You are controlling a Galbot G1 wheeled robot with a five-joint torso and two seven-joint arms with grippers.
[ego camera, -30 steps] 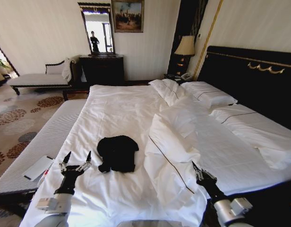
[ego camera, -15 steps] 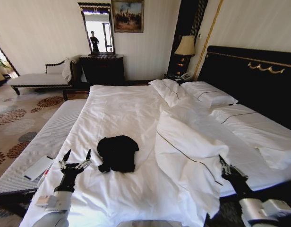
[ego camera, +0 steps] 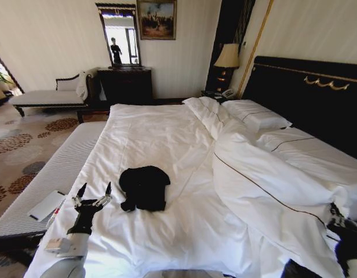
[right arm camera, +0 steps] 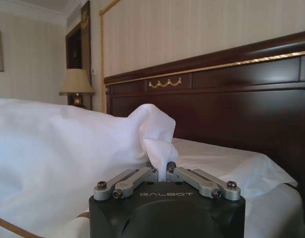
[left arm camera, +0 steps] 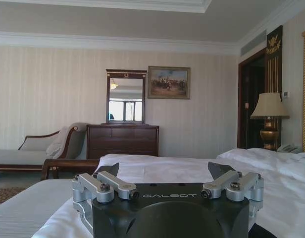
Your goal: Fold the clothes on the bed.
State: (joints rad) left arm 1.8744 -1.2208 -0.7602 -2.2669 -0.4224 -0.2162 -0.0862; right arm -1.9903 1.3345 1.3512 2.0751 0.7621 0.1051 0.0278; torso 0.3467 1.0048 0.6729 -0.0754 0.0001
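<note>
At the bed's near left edge our left gripper (ego camera: 93,194) hovers just over the white duvet (ego camera: 161,139), its two fingers spread apart and holding nothing. Just to its right, well in from that edge, lies the black short-sleeved T-shirt of soft fabric (ego camera: 145,187), bunched into a rumpled heap on the large double bed with its tall dark wooden headboard (ego camera: 317,98). We judge it light and limp, sure to sag and slide, so we would pinch a hem or shoulder corner; those edges are tucked into the folds and hard to pick out. At the near right corner our right gripper (right arm camera: 165,173) is pinched on a peak of the duvet.
</note>
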